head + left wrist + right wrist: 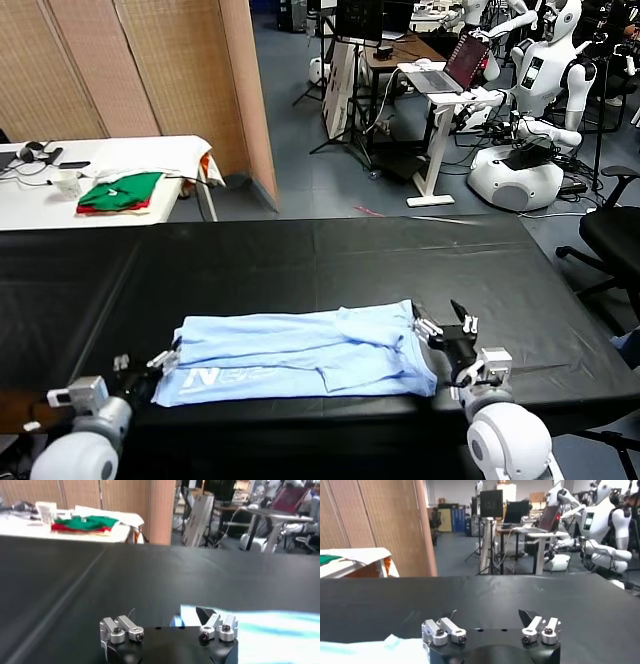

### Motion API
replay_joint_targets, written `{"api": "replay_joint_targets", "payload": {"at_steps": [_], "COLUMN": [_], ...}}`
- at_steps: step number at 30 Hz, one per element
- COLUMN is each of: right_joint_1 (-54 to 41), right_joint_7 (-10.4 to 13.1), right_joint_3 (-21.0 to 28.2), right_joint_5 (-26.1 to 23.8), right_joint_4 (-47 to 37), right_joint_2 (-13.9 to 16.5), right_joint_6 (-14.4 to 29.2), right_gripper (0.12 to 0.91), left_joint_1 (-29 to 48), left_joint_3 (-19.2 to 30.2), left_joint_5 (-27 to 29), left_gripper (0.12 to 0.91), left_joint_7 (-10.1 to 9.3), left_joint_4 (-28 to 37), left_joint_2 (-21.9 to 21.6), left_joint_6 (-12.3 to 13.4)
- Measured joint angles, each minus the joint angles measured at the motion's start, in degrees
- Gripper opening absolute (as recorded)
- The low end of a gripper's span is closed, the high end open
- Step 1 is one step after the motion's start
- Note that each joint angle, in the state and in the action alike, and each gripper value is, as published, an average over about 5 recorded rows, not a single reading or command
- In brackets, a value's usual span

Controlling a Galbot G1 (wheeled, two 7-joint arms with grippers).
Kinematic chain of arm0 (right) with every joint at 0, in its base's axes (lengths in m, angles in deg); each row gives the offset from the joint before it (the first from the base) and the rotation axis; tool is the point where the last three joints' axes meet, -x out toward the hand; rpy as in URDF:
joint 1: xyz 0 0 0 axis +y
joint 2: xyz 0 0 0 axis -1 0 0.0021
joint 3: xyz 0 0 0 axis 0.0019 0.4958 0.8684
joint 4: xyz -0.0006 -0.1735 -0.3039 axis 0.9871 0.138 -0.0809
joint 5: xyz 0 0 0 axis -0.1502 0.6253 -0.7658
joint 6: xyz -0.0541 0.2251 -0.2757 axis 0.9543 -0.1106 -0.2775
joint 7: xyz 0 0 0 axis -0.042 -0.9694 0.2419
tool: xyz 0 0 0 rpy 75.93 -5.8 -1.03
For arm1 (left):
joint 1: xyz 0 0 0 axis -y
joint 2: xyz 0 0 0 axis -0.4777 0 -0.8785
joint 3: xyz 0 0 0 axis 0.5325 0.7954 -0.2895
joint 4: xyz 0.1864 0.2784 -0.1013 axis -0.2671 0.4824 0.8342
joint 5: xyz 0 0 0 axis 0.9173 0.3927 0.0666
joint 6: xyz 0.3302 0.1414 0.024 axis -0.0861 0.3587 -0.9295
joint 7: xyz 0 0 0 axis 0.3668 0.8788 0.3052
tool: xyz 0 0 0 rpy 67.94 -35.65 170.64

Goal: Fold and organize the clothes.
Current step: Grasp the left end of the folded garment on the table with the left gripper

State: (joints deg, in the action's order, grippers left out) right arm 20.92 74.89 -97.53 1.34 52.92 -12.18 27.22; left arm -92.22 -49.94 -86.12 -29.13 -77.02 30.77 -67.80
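Head view, shirt (300, 355): folded into a long band, near edge of black table (330, 260)
Left gripper (150, 368): jaws apart, at its left end
Right gripper (448, 335): jaws apart, at its right end
Risk: thin fabric may snag a finger and unfold

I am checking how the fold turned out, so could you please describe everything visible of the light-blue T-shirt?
The pale light-blue T-shirt of thin soft fabric lies flat near the front edge of the black table, folded lengthwise into a long band with soft creases. White lettering shows near its left end. The left gripper and right gripper sit at its two ends, fingers open, holding nothing.
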Motion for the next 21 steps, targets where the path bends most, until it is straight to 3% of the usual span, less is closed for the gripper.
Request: {"api": "replay_joint_targets", "payload": {"at_steps": [17, 21], "right_joint_1": [0.3, 0.0], "right_joint_7": [0.2, 0.2], "right_joint_3": [1.1, 1.5], "right_joint_5": [-0.6, -1.0], "right_joint_4": [0.5, 0.4], "right_joint_2": [-0.7, -0.9], "right_joint_6": [-0.1, -0.1], "right_gripper": [0.907, 0.907], "left_joint_1": [-1.0, -1.0], "left_joint_3": [1.3, 2.0], "left_joint_5": [1.3, 2.2], "left_gripper": [0.906, 0.869], "left_joint_7": [1.29, 1.75], "left_joint_4": [0.5, 0.7], "left_joint_2": [2.7, 2.9], "left_joint_6": [0.9, 1.2]}}
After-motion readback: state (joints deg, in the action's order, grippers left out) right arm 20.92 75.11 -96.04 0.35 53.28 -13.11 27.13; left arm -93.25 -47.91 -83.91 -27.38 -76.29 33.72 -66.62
